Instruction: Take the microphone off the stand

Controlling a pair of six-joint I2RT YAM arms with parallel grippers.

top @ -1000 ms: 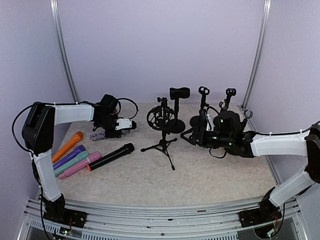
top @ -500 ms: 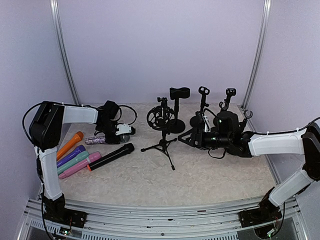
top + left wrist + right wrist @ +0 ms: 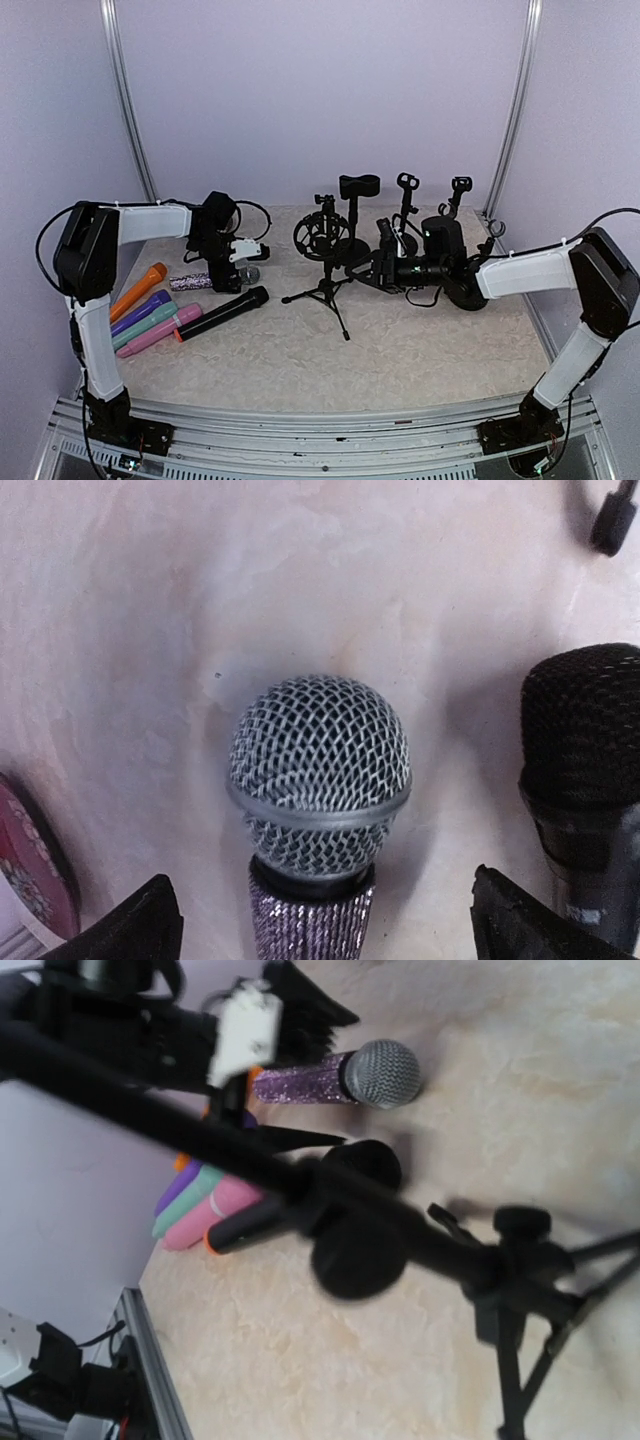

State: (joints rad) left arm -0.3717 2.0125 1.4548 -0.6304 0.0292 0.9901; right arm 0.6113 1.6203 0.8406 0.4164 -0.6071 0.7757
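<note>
The microphone [image 3: 320, 755], with a silver mesh head and a purple glitter handle, lies flat on the table [image 3: 190, 282], away from every stand. My left gripper [image 3: 335, 928] is open, its fingertips [image 3: 150, 925] wide on either side of the handle and not touching it. In the top view that gripper [image 3: 226, 264] hovers over the microphone's head end. The black tripod stand [image 3: 325, 288] with its ring mount is at mid table. My right gripper [image 3: 378, 258] is just right of it, open and holding nothing. The right wrist view shows the stand [image 3: 505, 1290] blurred and close, with the microphone [image 3: 335, 1080] beyond it.
A black microphone [image 3: 222, 312] lies beside the glitter one. Orange [image 3: 135, 292], purple, teal and pink [image 3: 160, 332] microphones lie in a row at the left. Three more black stands [image 3: 352, 215] [image 3: 405, 200] [image 3: 458, 200] line the back.
My left gripper has lowered the glitter microphone onto the table and opened, letting it go. My right gripper has moved left, close to the tripod stand.
</note>
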